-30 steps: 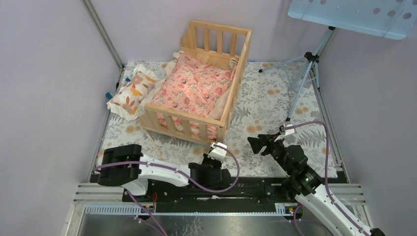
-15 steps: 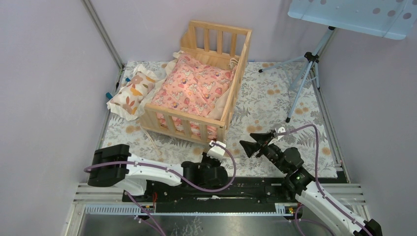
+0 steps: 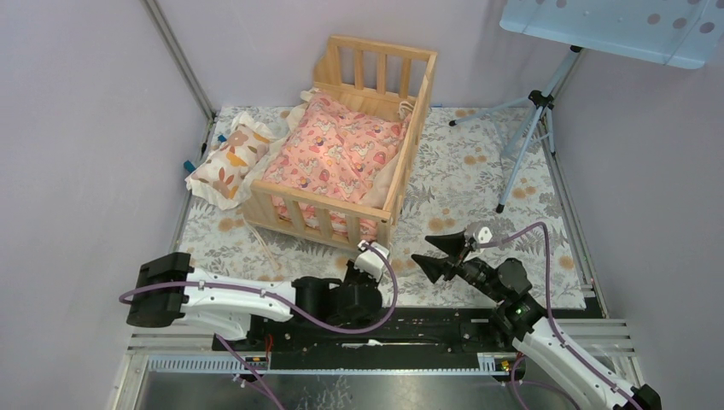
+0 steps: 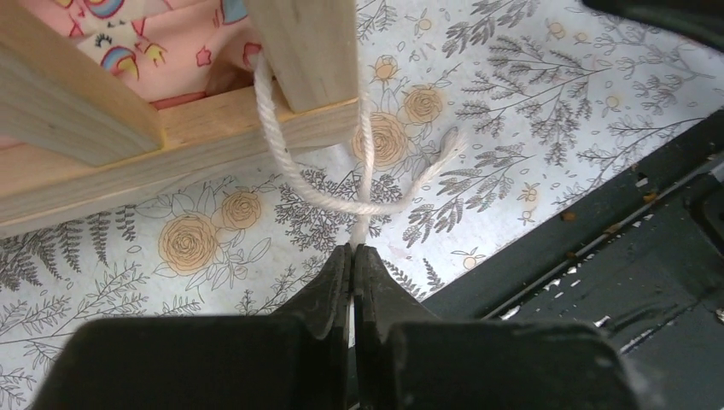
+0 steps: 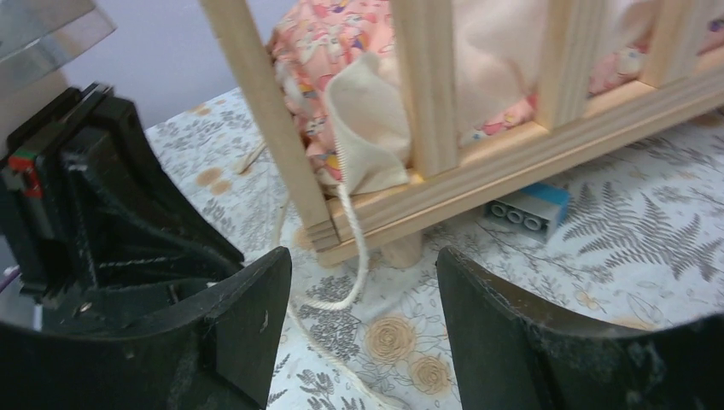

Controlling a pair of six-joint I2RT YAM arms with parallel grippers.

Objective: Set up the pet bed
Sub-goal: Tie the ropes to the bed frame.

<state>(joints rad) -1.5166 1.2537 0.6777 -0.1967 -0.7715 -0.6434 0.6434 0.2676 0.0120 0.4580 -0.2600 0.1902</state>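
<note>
The pet bed [image 3: 319, 197], a light wooden slatted frame, stands at the back middle of the mat with a pink patterned cushion [image 3: 341, 152] lying in it. A white cord [image 4: 294, 184] loops round the bed's corner post [image 4: 312, 51]. My left gripper [image 4: 353, 249] is shut on that cord just in front of the bed's near right corner [image 3: 384, 224]. My right gripper [image 5: 359, 260] stands open, facing the same corner, with the cord [image 5: 359, 248] on the mat between its fingers and touching neither. A small cream leaf-print pillow [image 3: 225, 162] lies left of the bed.
A floral mat [image 3: 478, 171] covers the table. A tripod [image 3: 528, 128] stands at the back right under a pale blue panel [image 3: 615, 26]. A blue brick [image 5: 529, 209] lies under the bed's rail. The black base rail [image 3: 427, 325] runs along the near edge.
My left arm's elbow has drawn back to the left, its gripper still shut on the cord. My right gripper has come leftward, closer to the bed's near right corner.
</note>
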